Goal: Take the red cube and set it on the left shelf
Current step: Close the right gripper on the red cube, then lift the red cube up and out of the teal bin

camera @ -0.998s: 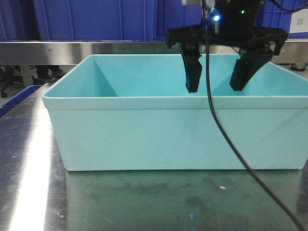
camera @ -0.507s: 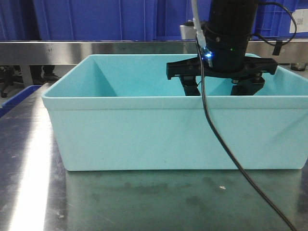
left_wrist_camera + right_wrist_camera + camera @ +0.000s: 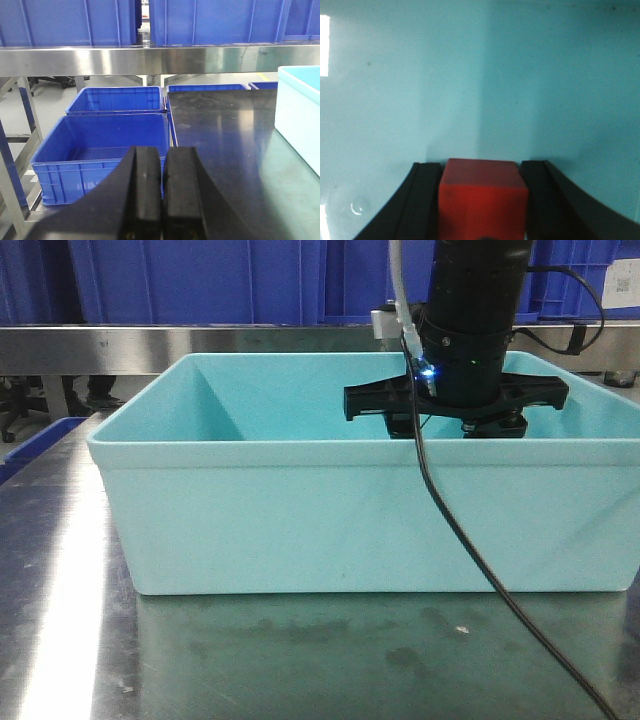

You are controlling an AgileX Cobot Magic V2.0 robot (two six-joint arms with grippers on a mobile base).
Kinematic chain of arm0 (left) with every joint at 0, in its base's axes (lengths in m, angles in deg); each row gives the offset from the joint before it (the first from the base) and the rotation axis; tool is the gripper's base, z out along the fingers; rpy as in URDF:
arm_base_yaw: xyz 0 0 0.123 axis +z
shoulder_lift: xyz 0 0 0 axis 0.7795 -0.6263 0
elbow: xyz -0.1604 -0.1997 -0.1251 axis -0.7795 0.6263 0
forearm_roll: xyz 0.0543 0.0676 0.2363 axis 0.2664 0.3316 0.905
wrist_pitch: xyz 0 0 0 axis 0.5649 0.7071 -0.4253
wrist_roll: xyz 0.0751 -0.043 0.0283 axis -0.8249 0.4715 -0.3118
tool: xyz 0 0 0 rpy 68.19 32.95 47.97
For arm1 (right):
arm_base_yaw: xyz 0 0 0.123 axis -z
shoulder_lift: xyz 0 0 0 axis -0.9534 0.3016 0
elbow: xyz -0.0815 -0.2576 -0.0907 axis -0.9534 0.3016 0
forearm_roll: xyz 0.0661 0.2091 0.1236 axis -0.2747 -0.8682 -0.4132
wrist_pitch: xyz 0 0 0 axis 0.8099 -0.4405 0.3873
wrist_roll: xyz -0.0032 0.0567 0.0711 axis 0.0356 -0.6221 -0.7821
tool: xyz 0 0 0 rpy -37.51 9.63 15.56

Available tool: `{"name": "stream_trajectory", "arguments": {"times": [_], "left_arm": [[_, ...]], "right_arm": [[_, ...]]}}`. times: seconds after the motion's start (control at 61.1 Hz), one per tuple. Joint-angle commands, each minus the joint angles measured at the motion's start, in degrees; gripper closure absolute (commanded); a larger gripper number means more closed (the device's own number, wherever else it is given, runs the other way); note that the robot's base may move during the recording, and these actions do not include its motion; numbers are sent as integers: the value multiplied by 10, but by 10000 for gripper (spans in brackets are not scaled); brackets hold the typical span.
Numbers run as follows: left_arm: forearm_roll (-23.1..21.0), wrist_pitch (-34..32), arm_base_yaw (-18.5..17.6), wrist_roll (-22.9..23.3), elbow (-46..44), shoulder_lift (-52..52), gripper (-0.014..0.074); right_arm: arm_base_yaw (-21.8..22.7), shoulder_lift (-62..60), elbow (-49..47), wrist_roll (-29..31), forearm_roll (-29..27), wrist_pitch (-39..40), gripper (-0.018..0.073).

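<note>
Polished steel tabletop (image 3: pixel 60 640) carries a large turquoise plastic tub (image 3: pixel 300 520). Behind it, across the top of the front view, runs the left shelf (image 3: pixel 200 340), a silver steel-rail rack with dark-blue ribbed crates (image 3: pixel 200 280). I judge the grasp step to be in hand. The right gripper (image 3: pixel 447 426) sits low inside the tub, right of centre, its tips hidden by the near wall. In the right wrist view the small bright red cube (image 3: pixel 482 200) lies at lower centre against the tub's interior. Both black fingers (image 3: pixel 427 200) are flush with its sides, no gap visible: clamped on it, open just cube-wide. Next move calls for a straight lift clear of the rim, then a carry to the rack. The left gripper (image 3: pixel 162 190) hangs idle, fingers pressed together, holding nothing.
</note>
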Motion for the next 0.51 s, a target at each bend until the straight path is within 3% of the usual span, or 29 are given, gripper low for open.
{"name": "stream_trajectory", "arguments": {"times": [0.0, 0.213, 0.491], "left_arm": [[-3, -49, 0, 0, 13, 9, 495], [-3, -49, 0, 0, 13, 9, 495], [-3, -49, 0, 0, 13, 9, 495]], "right_arm": [[5, -44, -17, 1, 11, 7, 366], [5, -120, -17, 2, 10, 12, 366], [-8, -249, -4, 73, 11, 11, 366]]}}
